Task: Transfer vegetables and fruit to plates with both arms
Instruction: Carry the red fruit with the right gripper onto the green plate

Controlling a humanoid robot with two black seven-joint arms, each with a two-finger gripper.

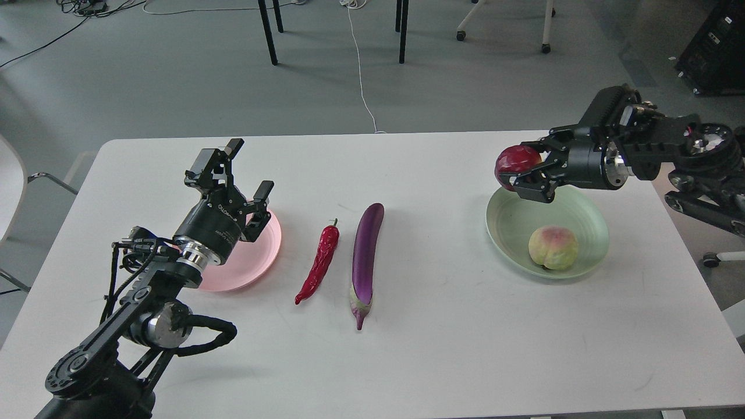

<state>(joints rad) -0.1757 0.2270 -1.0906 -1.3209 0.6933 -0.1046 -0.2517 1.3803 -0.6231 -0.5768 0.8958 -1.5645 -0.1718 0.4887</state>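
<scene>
My right gripper (527,174) is shut on the dark red pomegranate (515,162) and holds it in the air above the far left rim of the pale green plate (512,224). The yellow-green peach (553,248) lies in that plate. The purple eggplant (366,255) and the red chili pepper (320,262) lie side by side on the table's middle. My left gripper (247,169) is open and empty, raised over the pale pink plate (256,256), which my left arm partly hides.
The white table (442,337) carries everything. Beyond its far edge are the grey floor, chair legs (268,32) and a white cable (361,70). A chair edge shows at the far left.
</scene>
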